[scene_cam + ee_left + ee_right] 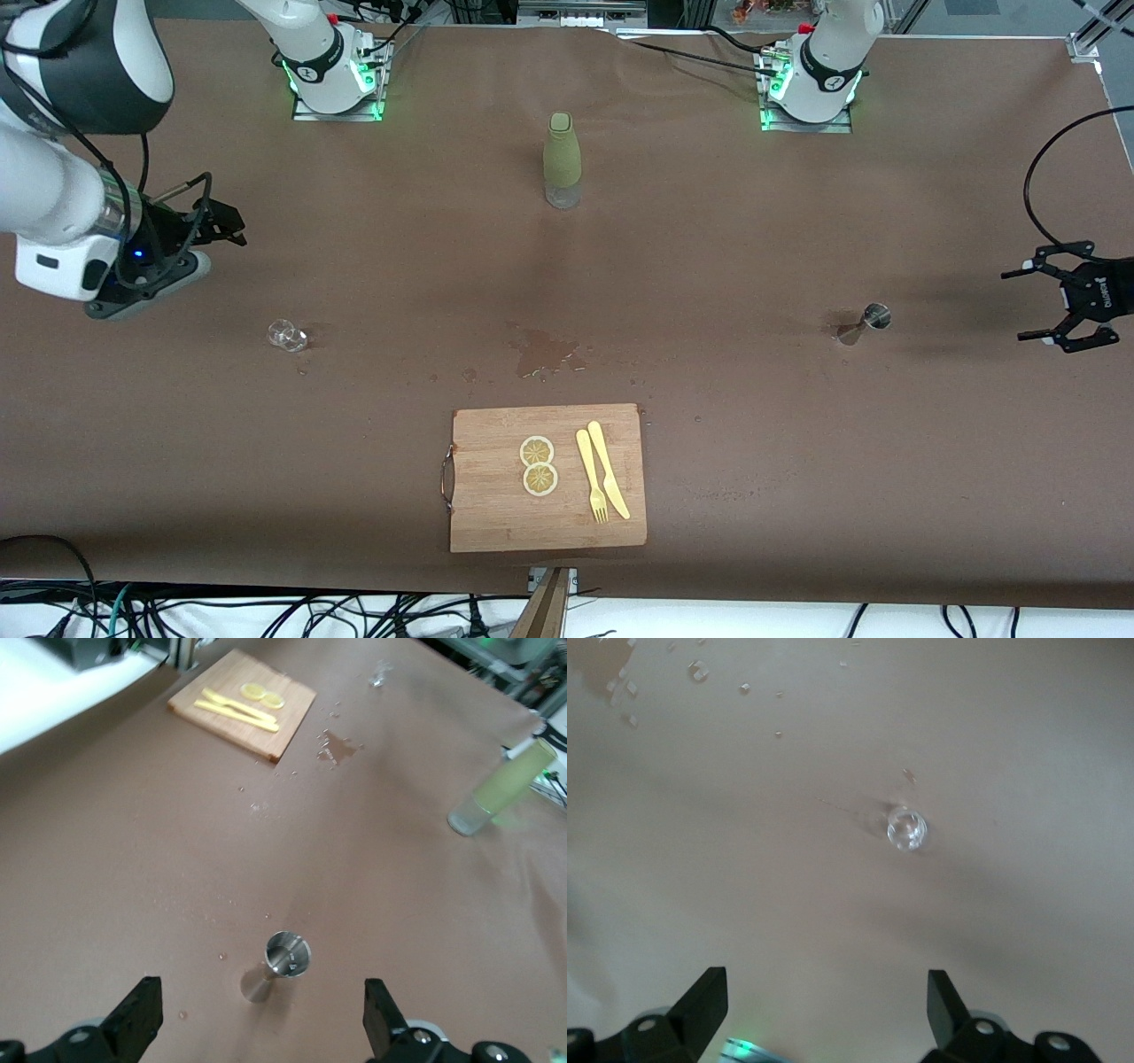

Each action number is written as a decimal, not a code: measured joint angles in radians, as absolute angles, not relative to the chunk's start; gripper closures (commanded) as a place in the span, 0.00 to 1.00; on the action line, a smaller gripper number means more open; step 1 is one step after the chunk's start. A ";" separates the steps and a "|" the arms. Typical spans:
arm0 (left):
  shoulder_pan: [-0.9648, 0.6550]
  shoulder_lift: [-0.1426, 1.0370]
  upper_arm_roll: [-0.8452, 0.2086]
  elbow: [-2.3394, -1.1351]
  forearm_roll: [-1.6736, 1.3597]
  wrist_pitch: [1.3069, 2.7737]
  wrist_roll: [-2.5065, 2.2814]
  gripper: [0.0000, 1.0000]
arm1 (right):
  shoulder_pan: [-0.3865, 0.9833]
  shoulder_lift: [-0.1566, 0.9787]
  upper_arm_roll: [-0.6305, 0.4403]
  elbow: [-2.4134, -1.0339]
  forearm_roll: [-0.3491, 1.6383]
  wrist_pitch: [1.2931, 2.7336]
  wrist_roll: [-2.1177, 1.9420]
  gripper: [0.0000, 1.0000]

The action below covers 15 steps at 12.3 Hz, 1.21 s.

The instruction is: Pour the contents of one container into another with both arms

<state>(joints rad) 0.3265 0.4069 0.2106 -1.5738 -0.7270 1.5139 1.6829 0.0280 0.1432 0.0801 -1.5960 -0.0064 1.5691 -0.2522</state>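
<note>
A small steel jigger [866,321] [283,961] stands upright on the brown table toward the left arm's end. My left gripper [1014,306] [261,1019] hangs open over the table's end beside it, fingers spread wide and holding nothing. A small clear glass [287,335] [906,828] stands toward the right arm's end. My right gripper [232,229] [824,1010] is open and empty over the table close to that glass, apart from it. A green bottle [563,159] [505,784] stands upright between the two arm bases.
A wooden cutting board [478,523] [283,726] lies near the front camera's edge with two lemon slices [538,465], a yellow knife and a fork [602,483]. A wet spill [542,350] [337,746] marks the table between board and bottle.
</note>
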 measured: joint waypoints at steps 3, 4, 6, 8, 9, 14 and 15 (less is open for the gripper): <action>0.303 0.297 0.180 -1.588 -0.619 1.516 1.324 0.00 | 0.016 0.069 0.082 -1.620 -0.006 1.527 -0.044 0.00; 0.290 0.256 0.168 -1.604 -0.588 1.519 1.207 0.00 | -0.001 0.048 0.079 -1.622 -0.007 1.519 -0.025 0.00; 0.260 0.176 0.120 -1.635 -0.512 1.552 0.970 0.00 | -0.025 0.011 0.041 -1.624 -0.007 1.517 -0.014 0.00; 0.224 0.107 0.063 -1.656 -0.424 1.573 0.729 0.00 | -0.033 -0.021 -0.007 -1.624 -0.007 1.516 -0.014 0.00; 0.206 0.071 0.035 -1.665 -0.378 1.573 0.602 0.00 | -0.034 -0.034 -0.021 -1.624 -0.007 1.514 -0.014 0.00; 0.163 -0.074 -0.124 -1.710 -0.231 1.508 0.098 0.00 | -0.030 -0.053 -0.026 -1.621 -0.007 1.540 -0.005 0.00; 0.160 -0.087 -0.134 -1.713 -0.219 1.497 0.067 0.00 | -0.030 -0.052 -0.026 -1.621 -0.005 1.550 -0.004 0.00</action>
<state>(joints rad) 0.1602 -0.0872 -0.1337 -1.7134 -0.2192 1.4975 0.0670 -0.0298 -0.0524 -0.0257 -1.6205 -0.0055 1.5496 -0.0042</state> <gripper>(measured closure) 0.000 0.000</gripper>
